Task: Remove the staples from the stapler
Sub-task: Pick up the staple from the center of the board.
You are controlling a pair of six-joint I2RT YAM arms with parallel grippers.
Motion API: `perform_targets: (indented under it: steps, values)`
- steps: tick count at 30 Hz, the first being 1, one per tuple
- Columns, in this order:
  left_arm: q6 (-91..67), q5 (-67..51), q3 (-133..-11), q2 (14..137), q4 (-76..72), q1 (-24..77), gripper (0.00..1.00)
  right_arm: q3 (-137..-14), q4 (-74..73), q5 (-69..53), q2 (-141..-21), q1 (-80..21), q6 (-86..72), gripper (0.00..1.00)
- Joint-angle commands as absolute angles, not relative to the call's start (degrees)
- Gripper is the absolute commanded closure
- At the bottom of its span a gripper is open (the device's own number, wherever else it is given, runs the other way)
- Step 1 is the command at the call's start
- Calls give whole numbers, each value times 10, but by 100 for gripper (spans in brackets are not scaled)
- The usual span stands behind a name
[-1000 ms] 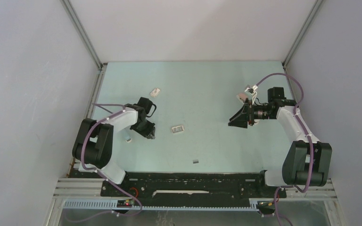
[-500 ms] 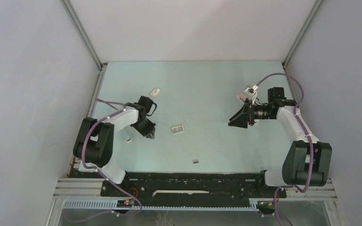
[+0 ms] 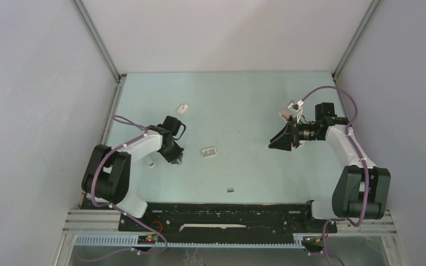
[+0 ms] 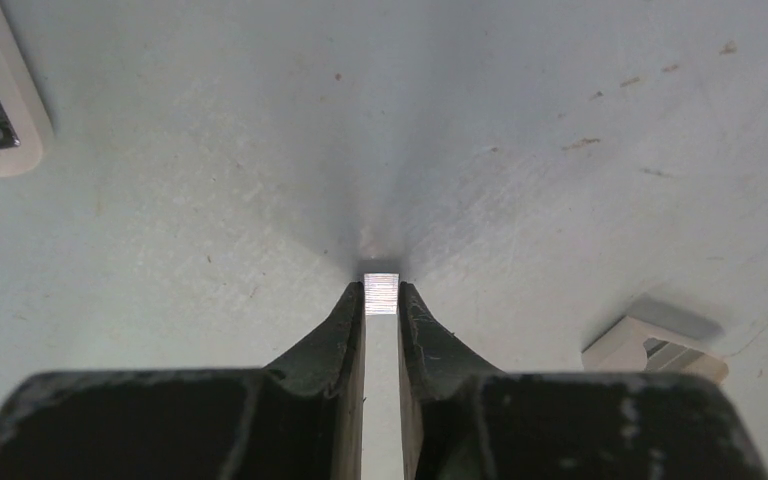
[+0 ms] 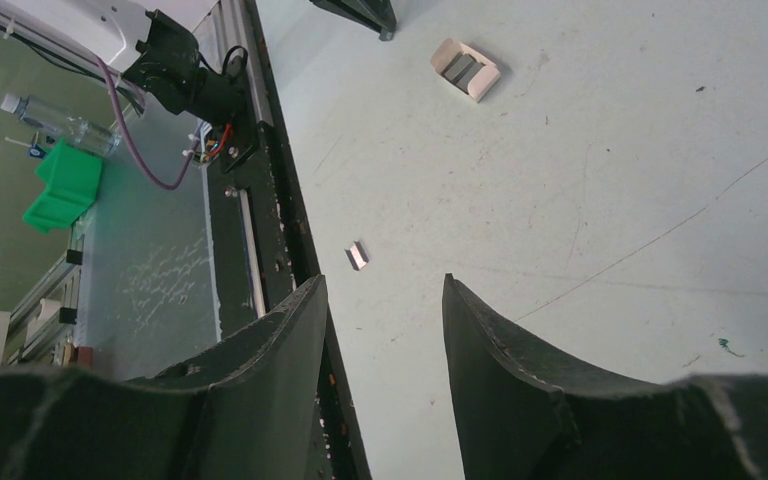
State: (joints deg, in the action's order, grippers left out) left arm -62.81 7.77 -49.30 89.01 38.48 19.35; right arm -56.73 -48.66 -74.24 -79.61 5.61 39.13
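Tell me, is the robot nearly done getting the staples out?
Partly. One loose staple strip lies on the table. The left gripper pinches more staples, beside the stapler. The right gripper hangs open. Whether any remain inside cannot be seen.

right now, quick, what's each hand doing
Left hand: closed on a small shiny grey metal staple strip.
Right hand: open, holding nothing.
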Motion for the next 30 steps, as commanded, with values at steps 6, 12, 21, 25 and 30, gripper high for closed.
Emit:
perform_targets:
  steps: [6,12,21,25,30]
  values:
    - [-610,86,-514,841,377,237,85,-582,-491,-757,-792,60,403,45]
    - [-603,84,-544,835,377,263,85,-583,-491,-757,-792,60,404,45]
    - [-584,74,-609,863,377,298,85,-583,-491,-758,-793,60,404,45]
    - [-571,70,-650,899,381,316,85,-582,-491,-757,-792,59,404,45]
    - [-547,72,-708,957,400,335,85,-583,-491,-757,-791,60,404,45]
